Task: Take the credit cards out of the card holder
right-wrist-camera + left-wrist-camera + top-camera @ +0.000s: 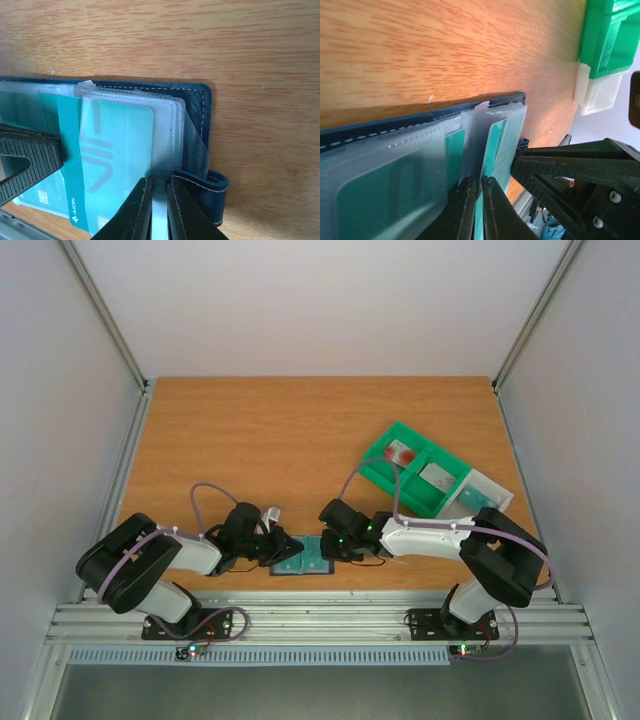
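Two grippers on one open slate-blue bifold card holder [303,558] at the wooden table's [280,430] near edge.
Top view: left gripper [276,548] and right gripper [336,546] meeting over it; green compartmented plastic tray [376,472] well apart, holding a red-blotched whitish card [400,452]. Left wrist: jaws nearly closed on a teal card's edge [470,135]. Right wrist only: sleeved teal card [115,150], dark closure tab [217,190], jaws pinching a sleeve edge.

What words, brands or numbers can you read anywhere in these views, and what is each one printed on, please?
"AJON" (small, sideways, roughly): on the teal card sticking out of the card holder.
Fine print on the lower card: too blurred to read.
Large pale strokes on the sleeved card: a logo, not legible letters.
On the green tray: nothing readable.
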